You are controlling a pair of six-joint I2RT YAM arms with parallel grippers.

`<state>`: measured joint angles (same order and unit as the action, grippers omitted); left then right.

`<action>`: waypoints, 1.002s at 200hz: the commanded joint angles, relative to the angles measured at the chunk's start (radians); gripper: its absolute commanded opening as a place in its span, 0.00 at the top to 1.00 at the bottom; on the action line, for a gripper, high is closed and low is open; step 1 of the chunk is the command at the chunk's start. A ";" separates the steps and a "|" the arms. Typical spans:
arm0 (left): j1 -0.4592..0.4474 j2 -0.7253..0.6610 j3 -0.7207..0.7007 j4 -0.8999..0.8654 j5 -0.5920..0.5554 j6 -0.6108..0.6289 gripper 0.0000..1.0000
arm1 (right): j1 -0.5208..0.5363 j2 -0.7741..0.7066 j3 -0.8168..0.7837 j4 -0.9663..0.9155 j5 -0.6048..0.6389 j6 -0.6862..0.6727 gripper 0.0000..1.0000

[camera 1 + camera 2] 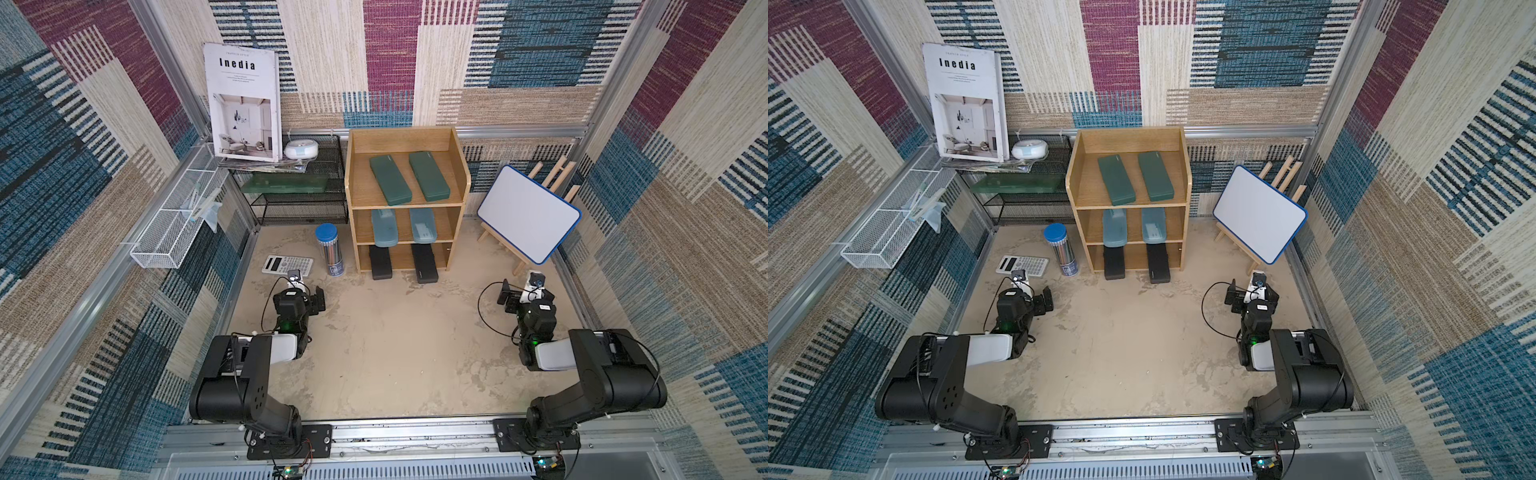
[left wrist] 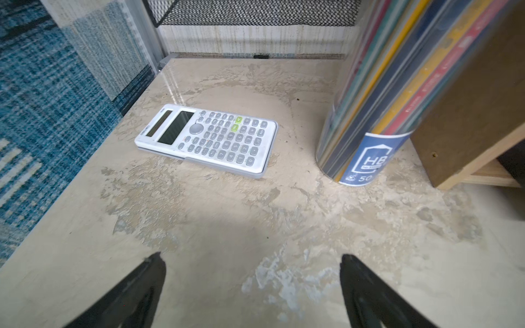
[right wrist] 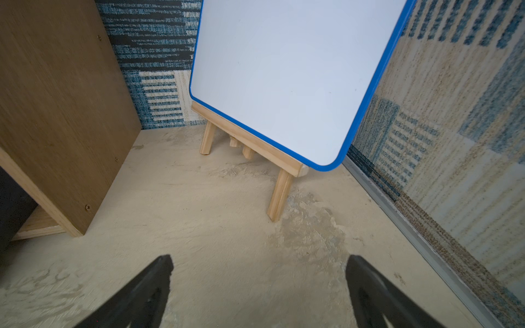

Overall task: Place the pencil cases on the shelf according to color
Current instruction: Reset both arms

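The wooden shelf (image 1: 350, 174) (image 1: 1073, 174) stands at the back centre. Two dark green pencil cases (image 1: 390, 179) (image 1: 429, 176) lie on its top tier. Two light blue ones (image 1: 384, 227) (image 1: 423, 225) rest on the middle tier, and two black ones (image 1: 381, 262) (image 1: 424, 263) stick out of the bottom tier. My left gripper (image 2: 251, 258) hangs open over bare table, in front of the calculator and pencil tube. My right gripper (image 3: 260, 259) is open and empty too, in front of the whiteboard easel.
A grey calculator (image 2: 207, 139) and a blue-capped pencil tube (image 2: 366, 113) sit left of the shelf. A whiteboard on an easel (image 3: 284, 79) stands at the right. A black mesh rack (image 1: 299, 183), a book (image 1: 243, 102) and a white wire basket (image 1: 174, 232) fill the back left.
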<state>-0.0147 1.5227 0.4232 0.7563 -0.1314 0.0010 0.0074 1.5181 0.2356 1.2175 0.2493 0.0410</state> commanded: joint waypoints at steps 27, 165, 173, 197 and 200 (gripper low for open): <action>0.025 0.004 0.013 0.004 0.082 0.001 0.00 | 0.001 -0.003 0.004 0.013 -0.002 0.004 0.01; 0.025 0.007 0.015 0.004 0.079 0.000 0.00 | 0.001 -0.003 0.004 0.013 -0.003 0.005 0.01; 0.025 0.010 0.017 0.002 0.079 -0.001 0.00 | 0.001 -0.002 0.004 0.013 -0.002 0.005 0.01; 0.025 0.011 0.022 -0.004 0.081 -0.001 0.00 | 0.001 -0.002 0.004 0.013 -0.002 0.004 0.01; 0.025 0.011 0.020 -0.002 0.082 0.000 0.00 | 0.000 -0.002 0.004 0.013 -0.002 0.005 0.01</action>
<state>0.0097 1.5330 0.4393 0.7471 -0.0559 0.0029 0.0074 1.5181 0.2356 1.2171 0.2493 0.0410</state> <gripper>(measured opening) 0.998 0.994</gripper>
